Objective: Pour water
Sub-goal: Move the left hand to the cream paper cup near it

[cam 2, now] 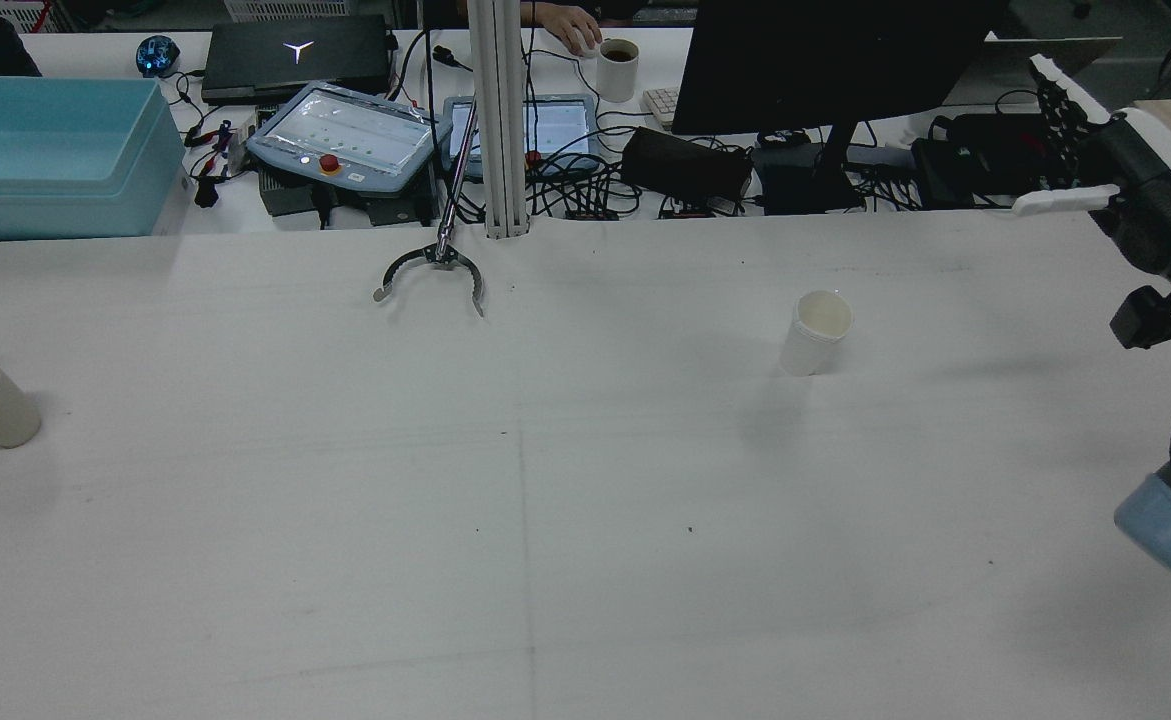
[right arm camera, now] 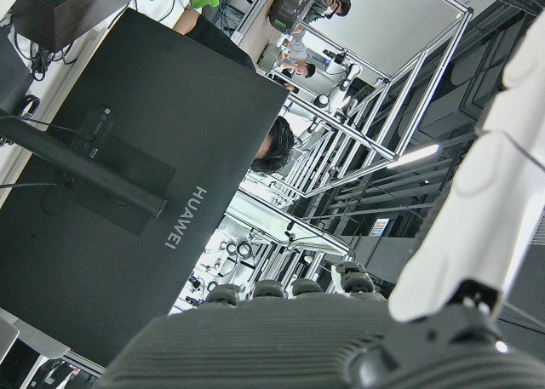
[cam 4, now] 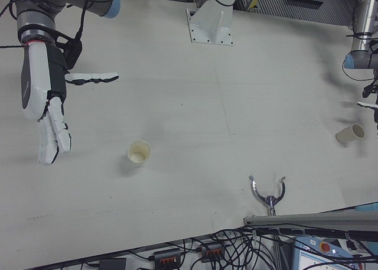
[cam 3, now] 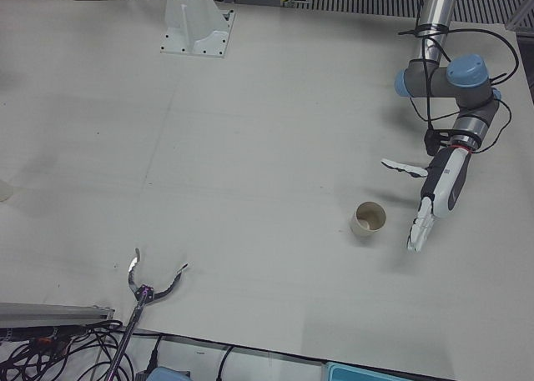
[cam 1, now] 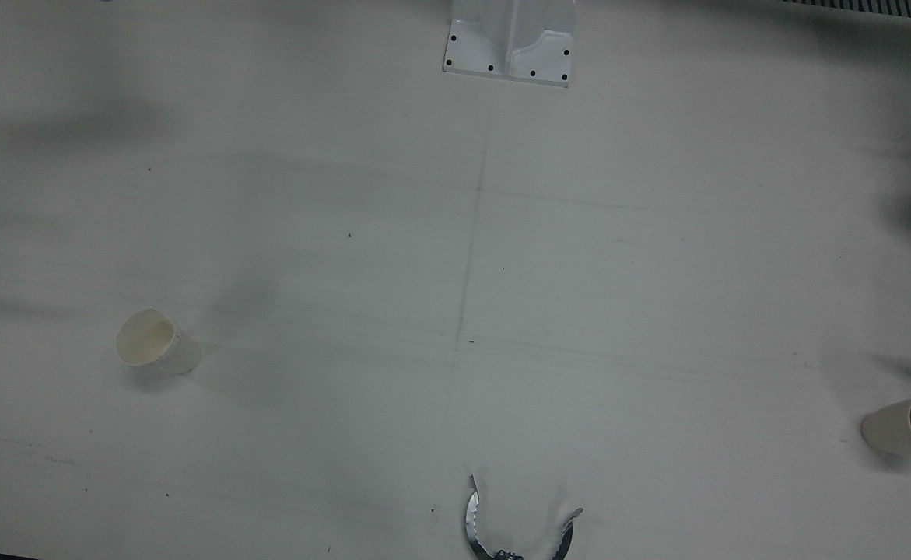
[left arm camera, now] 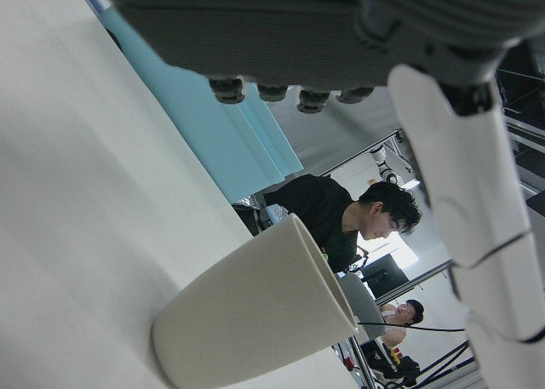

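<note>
- On my right side, the right hand (cam 4: 44,113) hangs flat with fingers spread wide, holding nothing, near the table's (cam 2: 585,560) right edge.
- The white cup (cam 4: 139,152) stands upright, apart from that hand and toward the far edge.
- My left hand (cam 3: 435,199) is splayed and empty just beside the beige cup (cam 3: 368,220) at the left edge.

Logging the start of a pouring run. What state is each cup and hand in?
Beige paper cup on the robot's left: upright, untouched.
White paper cup on the robot's right: upright, untouched.
Left hand: open, beside the beige cup.
Right hand: open, holding nothing.
</note>
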### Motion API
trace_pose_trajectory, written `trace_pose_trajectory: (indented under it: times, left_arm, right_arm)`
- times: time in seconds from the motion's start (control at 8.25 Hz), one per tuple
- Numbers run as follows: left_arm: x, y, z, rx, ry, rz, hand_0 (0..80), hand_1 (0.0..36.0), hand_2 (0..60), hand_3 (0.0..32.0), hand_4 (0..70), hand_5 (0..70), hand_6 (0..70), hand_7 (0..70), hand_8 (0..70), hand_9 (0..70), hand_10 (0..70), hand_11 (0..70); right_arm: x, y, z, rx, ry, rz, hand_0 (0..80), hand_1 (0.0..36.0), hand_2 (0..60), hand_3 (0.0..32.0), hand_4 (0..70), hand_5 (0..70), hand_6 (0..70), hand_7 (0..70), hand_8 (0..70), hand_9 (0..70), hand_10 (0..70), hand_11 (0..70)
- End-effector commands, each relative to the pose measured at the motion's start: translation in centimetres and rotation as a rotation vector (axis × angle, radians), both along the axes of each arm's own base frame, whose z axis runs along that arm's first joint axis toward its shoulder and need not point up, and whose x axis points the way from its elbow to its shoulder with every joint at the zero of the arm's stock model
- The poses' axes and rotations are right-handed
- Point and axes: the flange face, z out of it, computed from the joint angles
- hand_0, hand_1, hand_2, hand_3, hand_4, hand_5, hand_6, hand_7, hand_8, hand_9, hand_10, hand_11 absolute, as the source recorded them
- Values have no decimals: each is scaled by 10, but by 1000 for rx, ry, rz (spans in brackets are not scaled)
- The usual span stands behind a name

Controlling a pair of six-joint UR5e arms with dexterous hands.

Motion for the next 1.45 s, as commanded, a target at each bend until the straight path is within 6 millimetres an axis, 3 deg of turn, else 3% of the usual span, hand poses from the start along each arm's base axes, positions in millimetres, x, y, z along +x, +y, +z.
trace_pose_trajectory:
  times: [0.0,0.48,0.73,1.09,1.33]
  left_arm:
    - [25,-24,12,19,11,-15,486,146,0,26,4,2,16,30,0,0,17,42]
    - [81,-20,15,30,34,16,488,153,0,38,0,0,8,16,0,0,23,52]
    - [90,-32,6,41,43,18,488,154,0,34,0,0,9,16,0,0,24,53]
    - [100,-46,-5,44,43,19,492,158,6,2,28,1,24,30,0,0,30,60]
    - [96,-42,11,19,35,18,497,169,20,0,28,7,27,37,0,0,33,66]
  right_arm:
    - [-1,0,0,0,2,-2,466,115,0,0,0,54,0,0,0,0,0,0]
    - [-2,0,0,0,6,-3,466,113,0,0,7,58,0,0,0,0,0,0]
    - [-2,0,0,0,4,-3,466,112,0,0,7,56,0,0,0,0,0,0]
    - [-4,-1,0,0,6,-6,464,110,0,0,14,56,2,0,0,0,0,0]
    - [-4,-1,-1,3,3,-8,464,109,0,0,18,62,6,0,0,0,0,0]
